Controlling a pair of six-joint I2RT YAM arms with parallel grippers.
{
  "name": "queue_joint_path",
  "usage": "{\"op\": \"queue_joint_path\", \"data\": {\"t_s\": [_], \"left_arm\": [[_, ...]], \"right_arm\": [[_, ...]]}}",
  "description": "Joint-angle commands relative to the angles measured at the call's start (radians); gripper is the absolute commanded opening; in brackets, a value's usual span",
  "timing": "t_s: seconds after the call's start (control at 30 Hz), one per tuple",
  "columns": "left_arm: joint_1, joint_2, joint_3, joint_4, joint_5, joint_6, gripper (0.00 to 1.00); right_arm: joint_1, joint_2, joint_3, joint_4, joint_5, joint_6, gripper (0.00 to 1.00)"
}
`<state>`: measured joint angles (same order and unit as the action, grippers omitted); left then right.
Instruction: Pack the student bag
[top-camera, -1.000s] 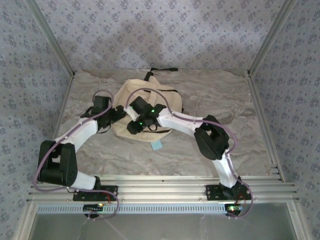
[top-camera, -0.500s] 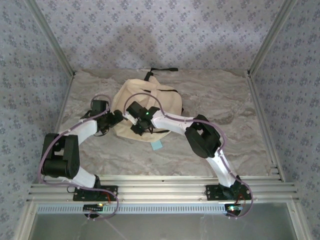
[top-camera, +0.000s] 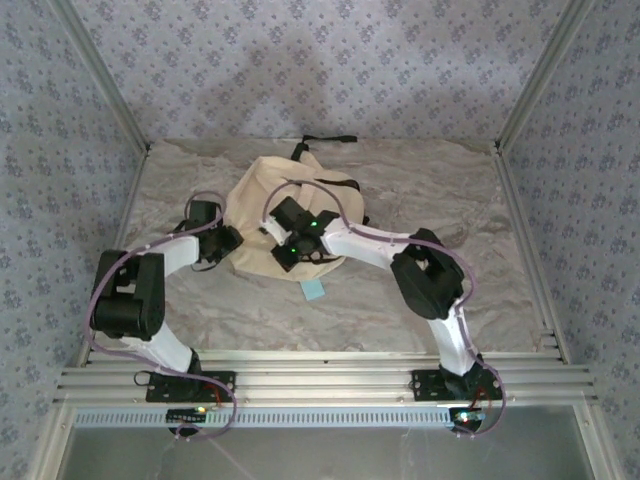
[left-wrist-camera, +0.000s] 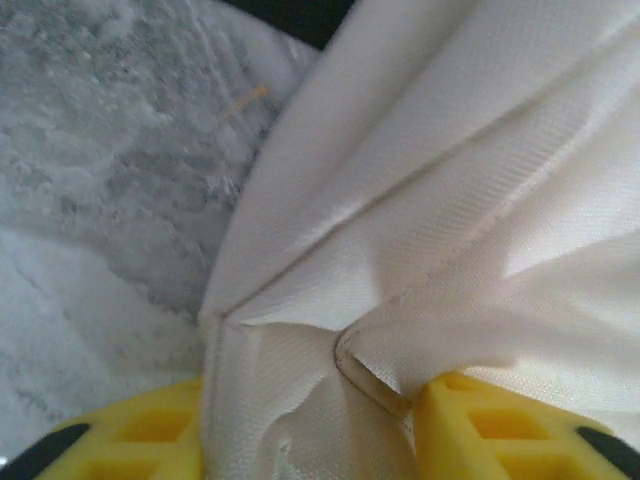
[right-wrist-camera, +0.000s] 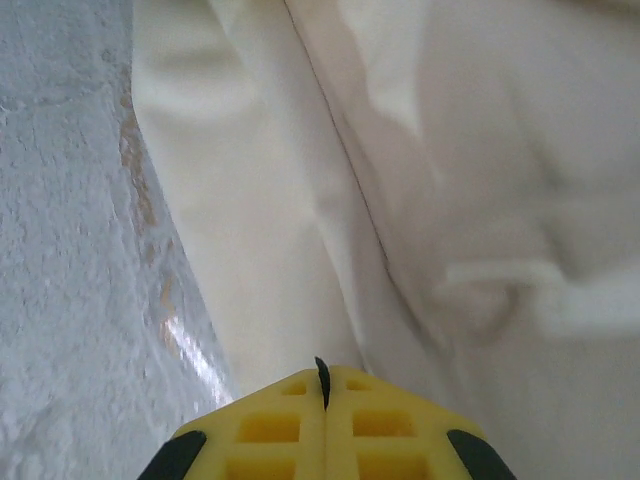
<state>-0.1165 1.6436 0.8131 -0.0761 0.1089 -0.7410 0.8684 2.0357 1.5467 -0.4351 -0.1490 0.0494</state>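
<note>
The student bag (top-camera: 262, 187), cream-beige fabric, lies at the middle back of the table. My left gripper (top-camera: 229, 243) is at the bag's left edge. In the left wrist view its yellow fingers (left-wrist-camera: 120, 440) pinch a bunched fold of the bag (left-wrist-camera: 450, 200), which fills the left gripper (left-wrist-camera: 308, 400). My right gripper (top-camera: 284, 257) rests over the bag's near edge. In the right wrist view the right gripper (right-wrist-camera: 323, 375) has its pads pressed together, with a thin black tab (right-wrist-camera: 321, 370) sticking up between them, above the bag (right-wrist-camera: 250, 200).
A small light-blue piece (top-camera: 313, 290) lies on the marble-patterned table (top-camera: 450, 200) just in front of the bag. A black strap (top-camera: 330, 140) trails from the bag's far end. Metal posts and patterned walls enclose the table.
The left gripper has closed from wide open onto the bag's fabric. The right gripper has closed fully on the black tab and shifted slightly to the right over the bag.
</note>
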Motion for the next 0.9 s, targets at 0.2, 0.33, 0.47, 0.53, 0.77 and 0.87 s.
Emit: {"op": "queue_joint_path", "data": {"t_s": [0.2, 0.33, 0.47, 0.53, 0.77, 0.87], "left_arm": [[0.009, 0.088, 0.05, 0.057, -0.025, -0.043, 0.0], [0.013, 0.1, 0.076, 0.031, -0.054, -0.027, 0.0], [0.028, 0.123, 0.098, 0.012, -0.058, -0.016, 0.0], [0.034, 0.129, 0.104, 0.01, -0.055, -0.016, 0.0], [0.038, 0.161, 0.153, -0.008, -0.044, -0.009, 0.01], [0.035, 0.192, 0.194, 0.001, 0.001, -0.035, 0.02]], "right_arm": [[-0.057, -0.136, -0.187, 0.067, 0.014, 0.15, 0.0], [-0.13, -0.211, -0.287, 0.105, 0.066, 0.223, 0.0], [-0.213, -0.311, -0.414, 0.115, 0.075, 0.245, 0.0], [-0.25, -0.35, -0.46, 0.11, 0.082, 0.245, 0.0], [-0.419, -0.439, -0.504, 0.106, 0.123, 0.249, 0.0], [-0.406, -0.451, -0.469, 0.114, 0.086, 0.246, 0.0]]}}
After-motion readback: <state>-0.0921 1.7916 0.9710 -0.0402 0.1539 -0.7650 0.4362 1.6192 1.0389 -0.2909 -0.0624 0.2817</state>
